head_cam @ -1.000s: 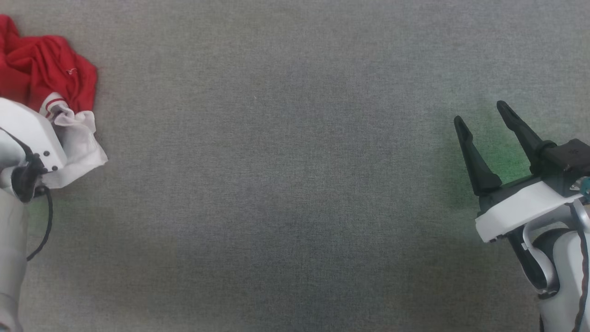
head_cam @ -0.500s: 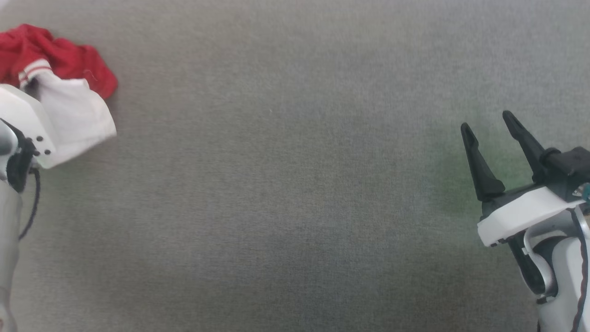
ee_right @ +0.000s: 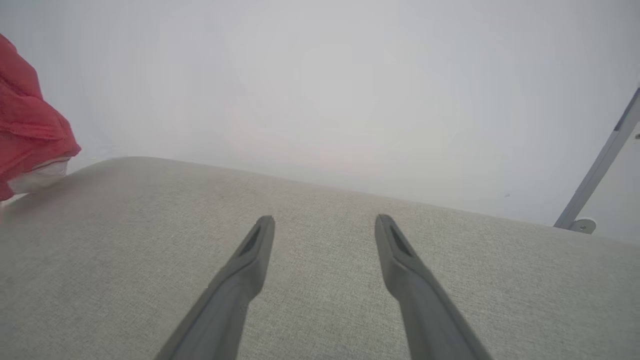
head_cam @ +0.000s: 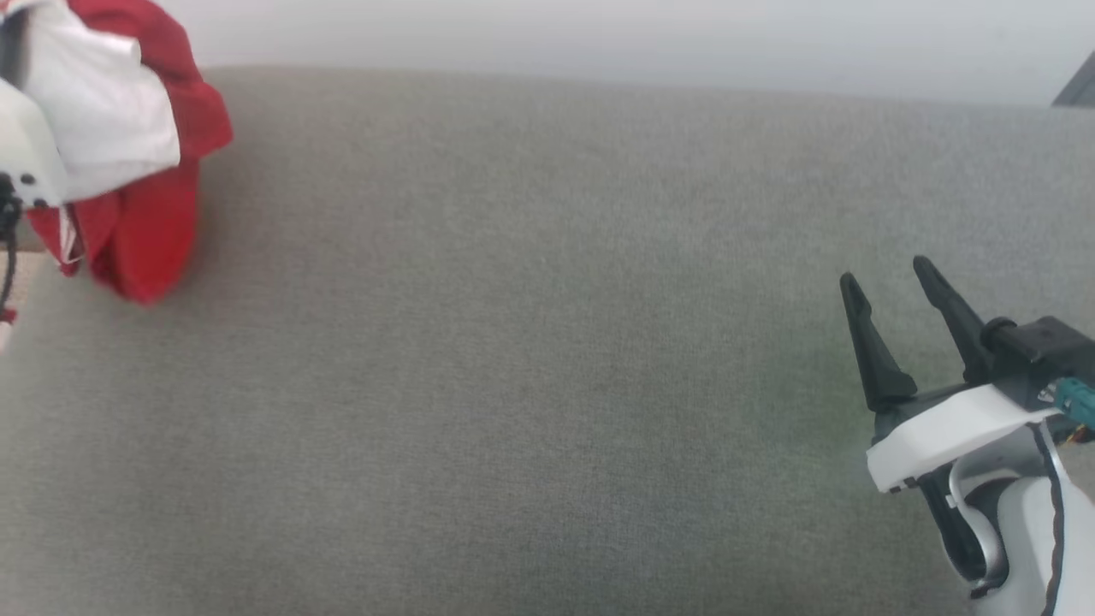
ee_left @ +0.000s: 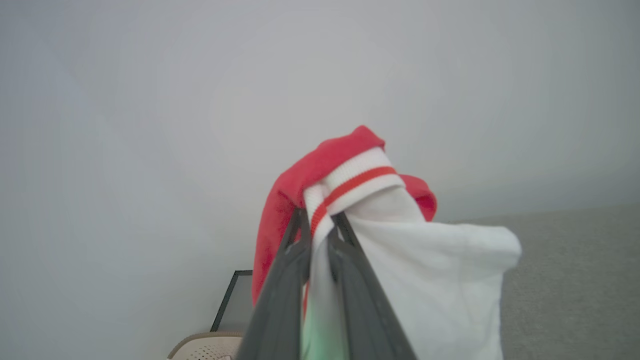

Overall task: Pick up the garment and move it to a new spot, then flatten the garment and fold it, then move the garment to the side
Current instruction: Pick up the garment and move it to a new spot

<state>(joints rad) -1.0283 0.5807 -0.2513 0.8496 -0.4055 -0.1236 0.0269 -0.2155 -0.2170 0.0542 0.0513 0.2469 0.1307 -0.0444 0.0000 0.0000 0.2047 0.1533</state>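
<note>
The garment [head_cam: 145, 180], a bunched red shirt with a white sleeve, hangs at the upper left of the head view, lifted off the grey surface. In the left wrist view my left gripper [ee_left: 318, 220] is shut on the garment [ee_left: 430, 280] at its white-and-red striped trim, and the white sleeve drapes to the right of the fingers. My right gripper [head_cam: 890, 281] stands open at the right of the head view, nothing between its fingers [ee_right: 255, 250]. A red edge of the garment [ee_right: 25, 130] shows far left in the right wrist view. The print is hidden in the folds.
The grey fabric surface [head_cam: 530, 359] spreads wide across the head view, its far edge meeting a pale wall [head_cam: 599, 34]. A metal leg [ee_right: 600, 165] stands at the far right. A perforated beige object [ee_left: 210, 347] and a dark frame [ee_left: 235, 295] lie below the left gripper.
My left gripper has lifted the garment off the surface, so it now hangs in a bunch. The head camera has tilted up, bringing the surface's far edge and the wall into view.
</note>
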